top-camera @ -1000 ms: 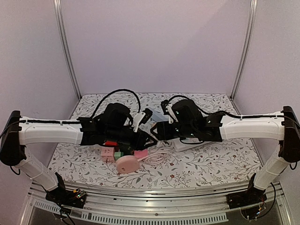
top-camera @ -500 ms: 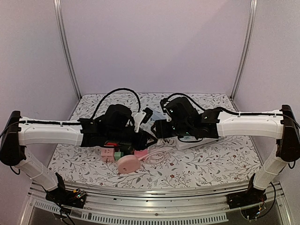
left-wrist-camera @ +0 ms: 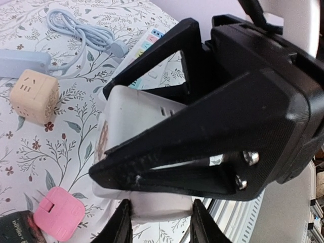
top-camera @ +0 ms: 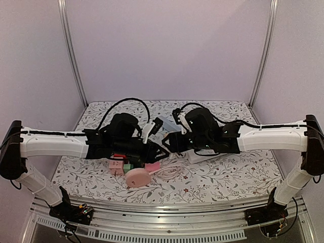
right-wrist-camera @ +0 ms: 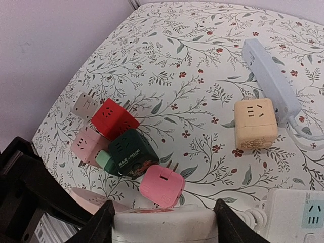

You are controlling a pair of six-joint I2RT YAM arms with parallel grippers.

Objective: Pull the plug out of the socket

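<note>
Gripping from both sides: the left jaws and the right jaws meet at mid-worktop, both clamped on the same white block (left-wrist-camera: 136, 121). From the left wrist camera, the right jaws pinch its two broad faces at a middling width. The left jaws squeeze its near end, set narrow. That block is the task's piece, but from these angles it is hard to say where plug ends and socket begins.

Around it on the floral worktop (right-wrist-camera: 202, 61) there's plenty of company. A pink plug (right-wrist-camera: 161, 186) lies just beyond the block, prongs showing. Next to it is a dark green cube (right-wrist-camera: 132, 152), touching a red cube (right-wrist-camera: 114, 119) and a pale pink cube (right-wrist-camera: 88, 144). Further out, a beige cube socket (right-wrist-camera: 255, 124) rests against the end of a pale blue power strip (right-wrist-camera: 271, 81). A white strip with coloured outlets (right-wrist-camera: 304, 215) lies at the right edge. From above, a pink round reel (top-camera: 137, 177) sits at the front, under the left arm.
</note>
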